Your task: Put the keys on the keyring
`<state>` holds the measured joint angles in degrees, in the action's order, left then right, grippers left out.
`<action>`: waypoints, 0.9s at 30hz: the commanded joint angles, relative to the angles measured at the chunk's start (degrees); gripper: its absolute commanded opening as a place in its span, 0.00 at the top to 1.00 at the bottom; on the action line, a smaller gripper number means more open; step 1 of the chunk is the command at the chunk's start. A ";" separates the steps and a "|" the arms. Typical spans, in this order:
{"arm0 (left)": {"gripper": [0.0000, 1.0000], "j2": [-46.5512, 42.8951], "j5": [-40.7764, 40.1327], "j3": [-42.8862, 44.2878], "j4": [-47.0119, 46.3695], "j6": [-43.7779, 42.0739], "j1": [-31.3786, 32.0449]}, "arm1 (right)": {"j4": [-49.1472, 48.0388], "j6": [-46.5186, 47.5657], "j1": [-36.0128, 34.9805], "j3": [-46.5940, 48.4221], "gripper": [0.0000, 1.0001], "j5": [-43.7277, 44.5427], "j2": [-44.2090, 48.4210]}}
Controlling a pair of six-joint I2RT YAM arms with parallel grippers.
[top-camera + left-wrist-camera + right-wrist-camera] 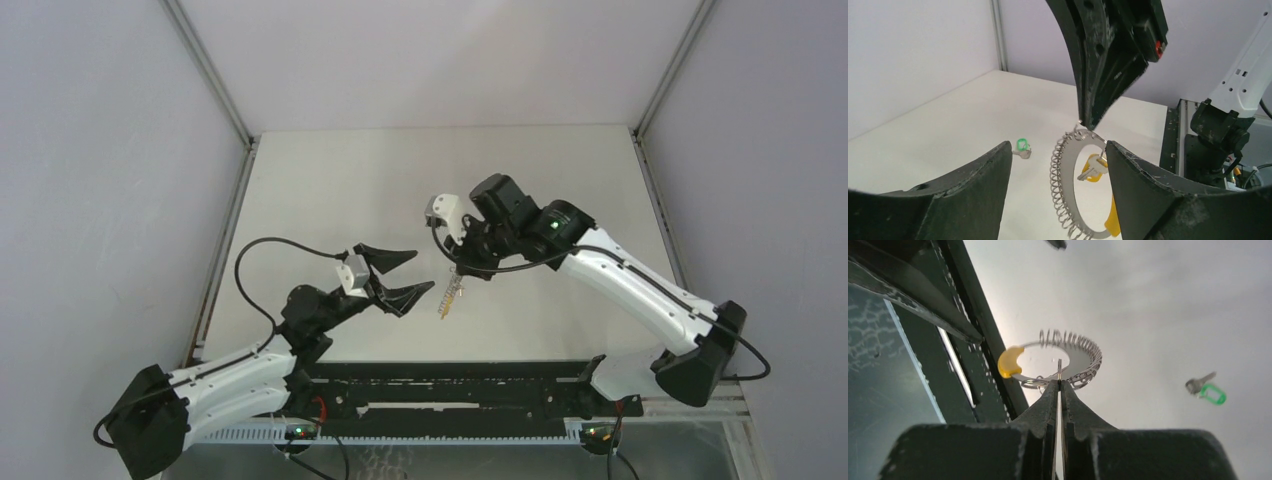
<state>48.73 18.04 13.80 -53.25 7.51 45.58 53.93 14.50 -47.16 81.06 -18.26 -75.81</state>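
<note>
- Right gripper (1059, 384): fingers pressed together, clamped on the upper rim of the keyring (1083, 349). A thin edge of metal is seen pinched between the tips in the right wrist view.
- The keyring is held off the table (350, 180) and hangs edge-down below the right fingertips. A wire coil is wound along one side of its rim; the other side is a plain flat band.
- Yellow key (1093, 167): its head and metal blade are seen at the ring's opening, and it hangs with the ring in the air. In the right wrist view the yellow crescent is part of the ring's rim.
- Left gripper (1058, 147): fingers spread wide, nothing gripped. In the left wrist view the ring is framed between the two fingers. The finger on the right of that view is just beside the ring and the yellow key; contact cannot be determined.
- In the top view the left gripper is pointed toward the right one, with the ring just off its nearer fingertip.
- Green key (1022, 147): lying flat on the table, apart from the ring and both grippers, with its blade beside its green head. It is not made out in the top view.
</note>
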 commanded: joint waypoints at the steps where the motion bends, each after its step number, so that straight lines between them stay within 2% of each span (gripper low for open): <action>1: 0.27 -0.62 -2.08 -0.26 2.27 -1.44 0.12 | 9.77 -0.74 -2.90 4.87 1.00 7.26 -3.02; 5: 0.40 1.90 2.12 1.53 4.00 -2.15 -0.35 | 12.10 0.76 -3.92 6.93 1.00 6.86 -5.52; 12: 0.43 8.42 13.75 2.69 -4.56 -0.20 -0.41 | 15.70 3.53 -5.01 11.31 1.00 5.69 -8.59; 23: 0.50 14.14 18.93 6.68 -9.55 1.99 -0.41 | 13.97 8.59 -7.21 9.87 1.00 3.23 -7.61; 27: 0.58 16.00 20.03 7.73 -11.25 3.26 -0.41 | 13.41 9.66 -7.83 9.56 1.00 2.74 -7.51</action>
<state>63.33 35.40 17.82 -59.90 8.97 45.45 69.17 21.85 -54.13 89.93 -14.09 -84.73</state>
